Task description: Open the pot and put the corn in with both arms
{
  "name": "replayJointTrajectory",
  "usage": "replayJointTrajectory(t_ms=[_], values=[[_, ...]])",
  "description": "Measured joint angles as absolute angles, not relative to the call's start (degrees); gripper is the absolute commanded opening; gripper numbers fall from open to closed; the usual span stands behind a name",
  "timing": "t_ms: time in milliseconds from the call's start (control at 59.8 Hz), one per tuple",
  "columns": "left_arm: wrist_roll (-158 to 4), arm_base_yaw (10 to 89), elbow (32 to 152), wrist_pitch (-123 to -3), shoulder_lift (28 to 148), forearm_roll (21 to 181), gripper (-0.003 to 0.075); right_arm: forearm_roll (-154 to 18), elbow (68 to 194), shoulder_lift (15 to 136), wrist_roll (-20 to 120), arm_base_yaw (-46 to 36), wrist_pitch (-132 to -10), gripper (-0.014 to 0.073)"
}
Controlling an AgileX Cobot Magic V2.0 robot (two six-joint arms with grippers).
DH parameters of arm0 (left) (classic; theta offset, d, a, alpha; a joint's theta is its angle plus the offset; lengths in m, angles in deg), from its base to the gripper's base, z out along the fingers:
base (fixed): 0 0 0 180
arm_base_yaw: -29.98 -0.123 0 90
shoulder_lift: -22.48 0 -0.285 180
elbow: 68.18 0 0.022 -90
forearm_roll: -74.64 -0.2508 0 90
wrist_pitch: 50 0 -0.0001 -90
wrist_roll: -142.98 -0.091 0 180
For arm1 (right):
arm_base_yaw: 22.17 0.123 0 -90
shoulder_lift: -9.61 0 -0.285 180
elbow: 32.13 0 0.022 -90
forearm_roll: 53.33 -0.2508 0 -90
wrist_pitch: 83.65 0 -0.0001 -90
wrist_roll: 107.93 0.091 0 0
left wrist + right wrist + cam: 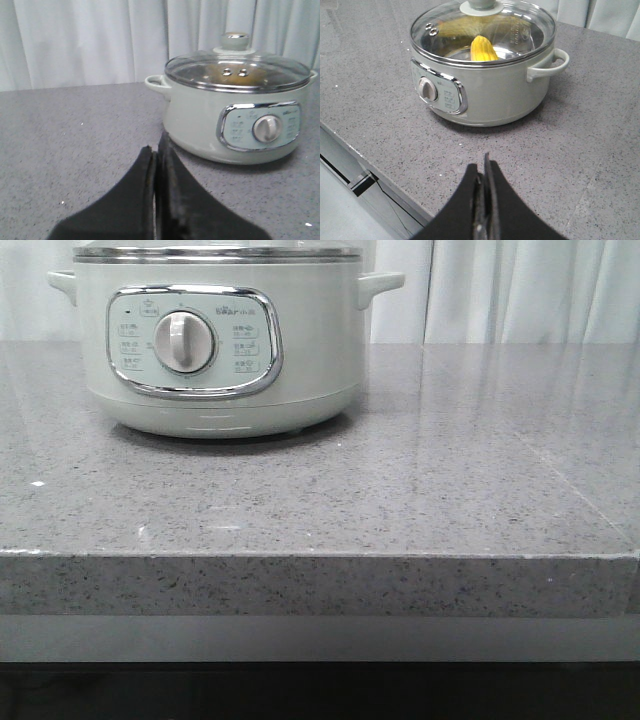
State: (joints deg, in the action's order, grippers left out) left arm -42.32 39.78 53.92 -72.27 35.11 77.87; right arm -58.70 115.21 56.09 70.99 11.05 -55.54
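The pale green-white pot (215,335) stands at the back left of the grey counter, its dial facing forward. A glass lid (482,30) with a round knob (235,41) covers it. Through the glass the yellow corn (482,49) lies inside the pot. My left gripper (156,146) is shut with nothing in it, apart from the pot (237,112) and short of its panel side. My right gripper (484,165) is also shut and empty, above the counter near the pot's (485,85) handle side. Neither gripper shows in the front view.
The speckled grey counter (400,500) runs to a front edge (320,555). White curtains (520,290) hang behind. In the right wrist view the counter's edge (375,172) drops off to the floor beside the gripper.
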Motion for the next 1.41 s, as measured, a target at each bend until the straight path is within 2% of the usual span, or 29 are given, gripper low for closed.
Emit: replayJointTrajectory(t_ms=[502,686,971,1406], values=[[-31.62,38.01,34.37,-53.35,30.01,74.07,-0.002,-58.7,115.21,56.09,70.99,11.05,-55.54,-0.0067],[-31.5,38.01,34.23,-50.0,30.01,74.07,-0.002,-58.7,115.21,56.09,70.99,11.05,-55.46,-0.0067],[-31.5,34.91,34.23,-50.0,30.01,74.07,-0.002,-58.7,115.21,56.09,70.99,11.05,-55.46,-0.0067],[-31.5,34.78,34.23,-49.7,30.01,74.07,-0.002,-58.7,115.21,56.09,70.99,11.05,-55.46,-0.0067]])
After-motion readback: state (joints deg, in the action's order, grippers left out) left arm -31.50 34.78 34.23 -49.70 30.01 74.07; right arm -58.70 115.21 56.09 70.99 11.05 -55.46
